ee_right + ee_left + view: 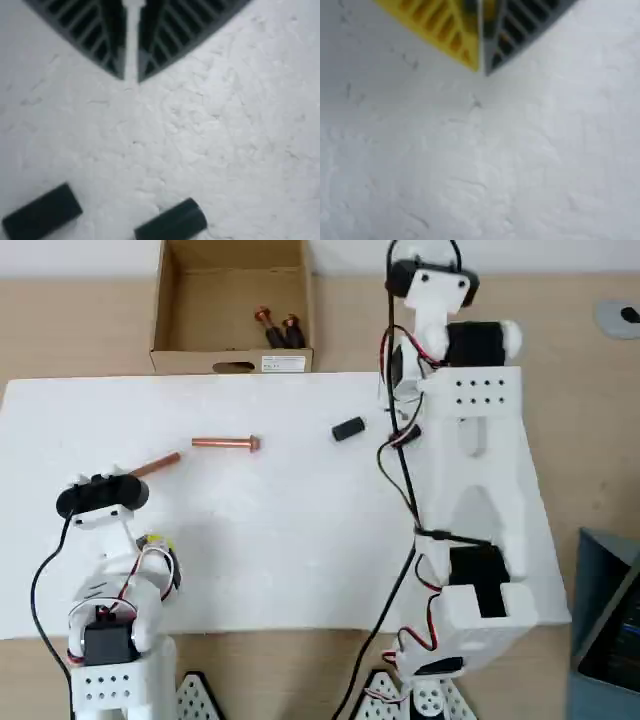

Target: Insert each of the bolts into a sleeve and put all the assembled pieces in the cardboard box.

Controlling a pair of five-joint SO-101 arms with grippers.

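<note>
Both grippers are hanging empty: left gripper (481, 70) closed, right gripper (131, 77) parted a slit near two sleeves (172, 222). Two bolts (226, 443) are lying loose, awaiting sleeving.

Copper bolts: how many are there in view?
4. Two sleeved bolts in the cardboard box, one loose bolt on the white mat, another bolt by the left arm. Arms may hide more.

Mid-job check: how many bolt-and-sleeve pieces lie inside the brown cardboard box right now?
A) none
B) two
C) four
B: two copper bolts in black sleeves lie side by side on the floor of the brown cardboard box.
</note>
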